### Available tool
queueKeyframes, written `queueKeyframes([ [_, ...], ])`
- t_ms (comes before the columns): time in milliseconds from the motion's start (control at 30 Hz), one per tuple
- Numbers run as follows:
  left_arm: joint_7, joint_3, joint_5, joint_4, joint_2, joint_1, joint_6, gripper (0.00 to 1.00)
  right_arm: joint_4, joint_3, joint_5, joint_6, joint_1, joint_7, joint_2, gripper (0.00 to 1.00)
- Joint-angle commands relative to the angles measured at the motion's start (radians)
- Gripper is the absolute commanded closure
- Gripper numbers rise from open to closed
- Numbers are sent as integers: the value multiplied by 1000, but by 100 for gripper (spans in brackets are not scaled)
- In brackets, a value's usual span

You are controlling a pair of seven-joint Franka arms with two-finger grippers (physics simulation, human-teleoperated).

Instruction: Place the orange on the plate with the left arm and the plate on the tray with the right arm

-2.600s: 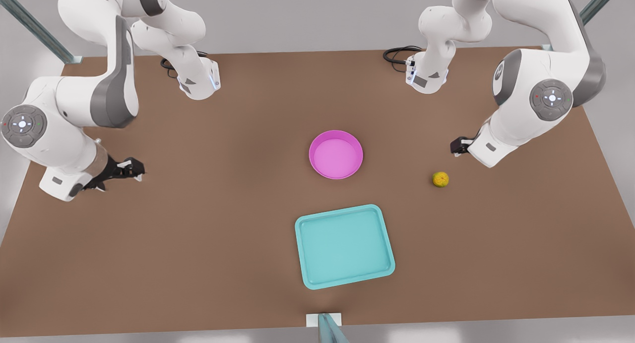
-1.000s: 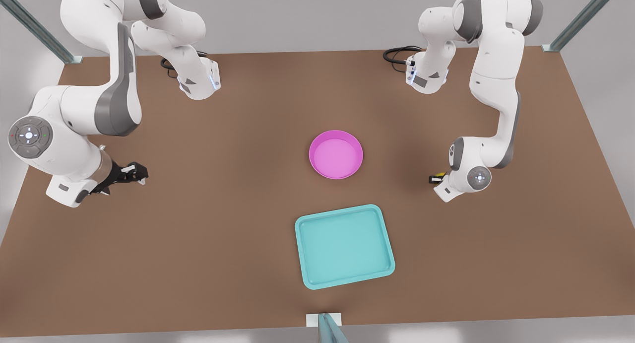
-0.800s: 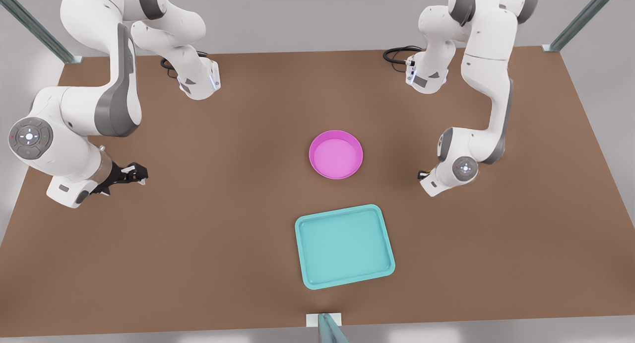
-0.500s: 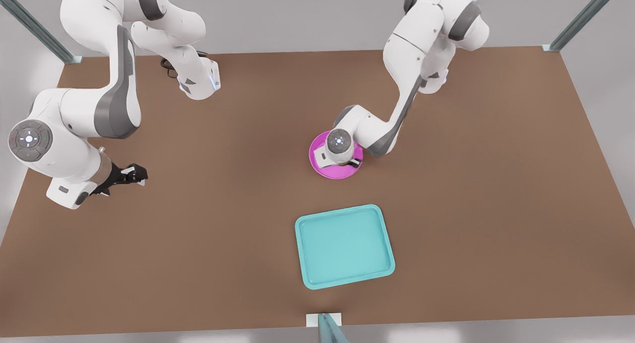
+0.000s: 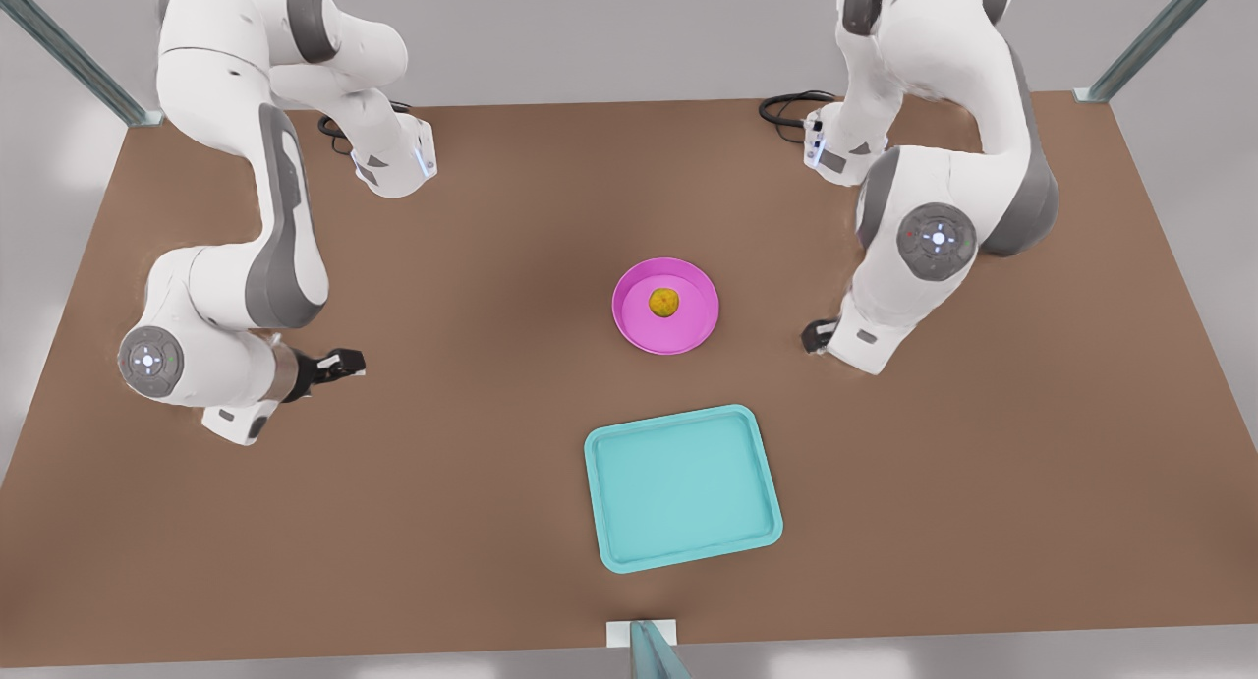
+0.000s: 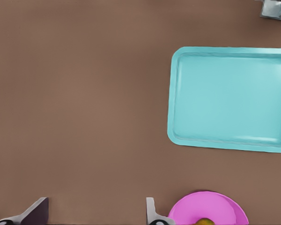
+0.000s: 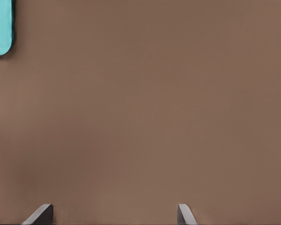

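Orange point(image 5: 664, 303) lies inside the plate point(image 5: 634, 330), near its centre. Tray point(image 5: 683, 487) sits apart from the plate, toward the camera. Left gripper point(image 6: 96, 213), at the plate's front-view right, fingers spread wide, empty. Right gripper point(image 7: 114, 214), well off at the plate's front-view left, likewise wide open, empty, over the table point(image 5: 472, 522).
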Motion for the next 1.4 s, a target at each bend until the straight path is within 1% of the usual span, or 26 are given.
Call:
queueKeyframes([
  [0,133,66,-1,53,-13,-8,-319,0,-79,1,252,215,81,7,29,0],
  [33,121,-30,-1,52,-59,82,-316,0,-164,1,319,320,118,9,17,0],
  [67,106,-422,88,49,-128,375,-296,0,-228,1,364,416,148,9,10,0],
  [100,115,-622,166,19,-177,523,-287,0,-280,1,403,495,193,27,4,0],
  [133,118,-661,176,-123,-283,569,-99,0,-351,1,457,611,262,44,4,0],
  [167,118,-662,179,-136,-287,569,-72,0,-386,1,488,677,305,85,3,0],
  [233,101,-664,177,-76,-231,564,-117,0,-409,1,626,703,374,118,15,0],
  [300,109,-653,171,-76,-226,567,-120,0,-415,2,649,708,421,159,41,0],
  [367,119,-648,150,-73,-223,575,-189,0,-461,2,663,708,460,159,40,0],
  [400,118,-642,136,-71,-223,574,-189,0,-472,2,666,714,483,179,40,0],
  [433,118,-644,133,-37,-221,574,-189,0,-480,2,683,734,510,200,46,0],
  [567,101,-659,126,-30,-244,564,-195,0,-472,2,733,811,595,272,101,0],
  [733,103,-659,133,-11,-268,560,-200,0,-446,24,735,806,598,274,141,0],
  [800,113,-661,94,-10,-240,560,-184,0,-438,30,733,805,598,272,148,0],
  [967,101,-652,94,-17,-214,560,-181,0,-429,56,733,805,598,268,181,0],
  [1033,101,-638,102,-25,-203,569,-210,0,-417,62,733,805,598,263,193,4],
  [1067,97,-636,100,-28,-202,571,-220,0,-409,64,733,805,598,263,202,4],
  [1100,64,-604,97,-21,-202,574,-261,0,-403,65,733,805,599,263,208,4],
  [1167,67,-579,100,-4,-214,572,-256,0,-382,71,733,805,599,260,228,4],
  [1233,83,-576,100,-2,-203,575,-243,0,-375,73,732,805,599,259,236,8],
  [1300,75,-579,120,-2,-206,561,-210,0,-371,73,730,800,598,256,236,37],
  [1367,80,-582,120,-4,-205,560,-210,0,-368,73,729,798,599,257,236,49],
])
